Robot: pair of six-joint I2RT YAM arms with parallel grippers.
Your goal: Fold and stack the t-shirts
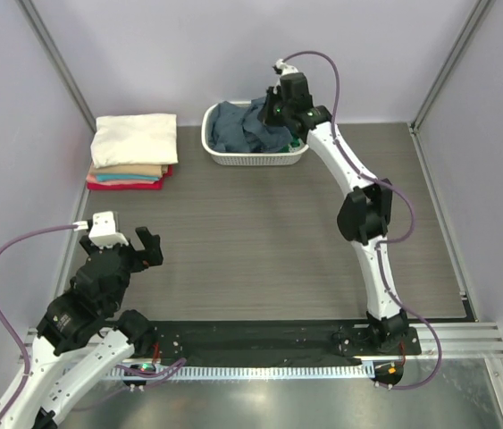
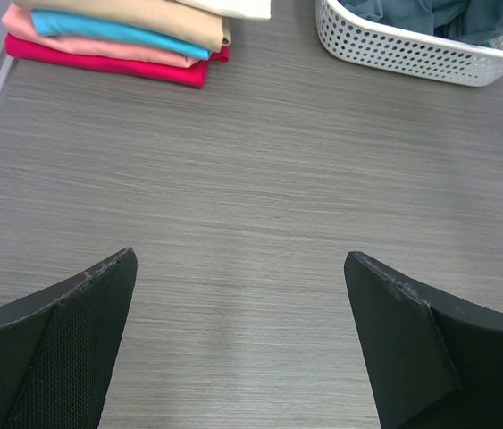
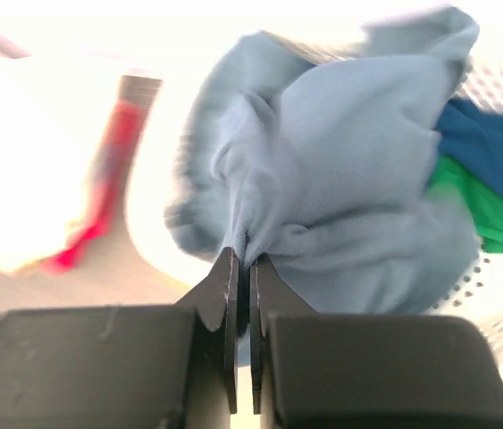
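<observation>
A slate grey-blue t-shirt (image 3: 340, 179) bulges out of the white lattice basket (image 1: 253, 157) at the back of the table. My right gripper (image 3: 243, 259) is shut on a fold of that shirt, over the basket. Under it lie a darker blue t-shirt (image 3: 492, 147) and a green t-shirt (image 3: 474, 201). A stack of folded t-shirts (image 1: 131, 152) sits at the back left, cream on top, then tan, teal and red (image 2: 108, 63). My left gripper (image 2: 240, 268) hovers open above bare table near the front left, nothing between its fingers.
The basket (image 2: 412, 49) stands to the right of the folded stack. Grey walls with metal posts close in the table on the left, back and right. A black strip and a rail run along the near edge by the arm bases.
</observation>
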